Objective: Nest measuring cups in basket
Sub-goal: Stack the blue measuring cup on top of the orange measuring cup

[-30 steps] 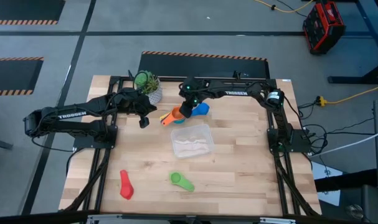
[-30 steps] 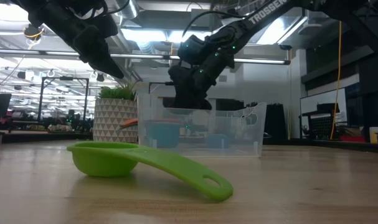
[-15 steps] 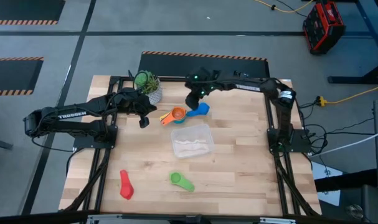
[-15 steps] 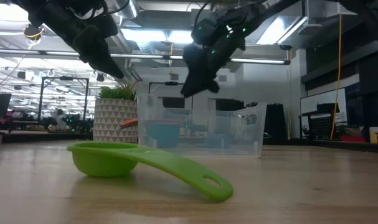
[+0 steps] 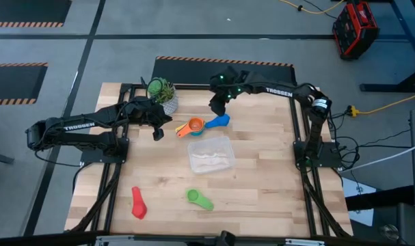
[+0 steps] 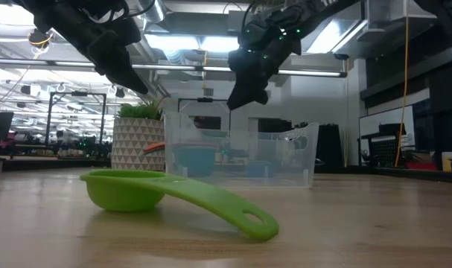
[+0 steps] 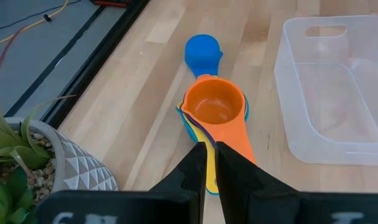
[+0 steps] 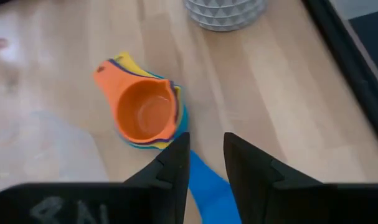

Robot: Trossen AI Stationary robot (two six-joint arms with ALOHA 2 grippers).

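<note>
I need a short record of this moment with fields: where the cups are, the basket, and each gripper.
nested stack: orange cup on top, with yellow and blue cups under it, on the table beside the basket, not in it
green cup: alone, near the front edge
red cup: alone, front left
basket: mid-table, no cup inside
left gripper: jaws shut, empty, above the stack's handles
right gripper: jaws open, empty, raised above the stack
plant pot: back of table

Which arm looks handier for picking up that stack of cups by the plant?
Probably the left: its gripper hangs beside the nested cups, fingers nearly shut, pointing at them. The right gripper is raised above, fingers open.
</note>
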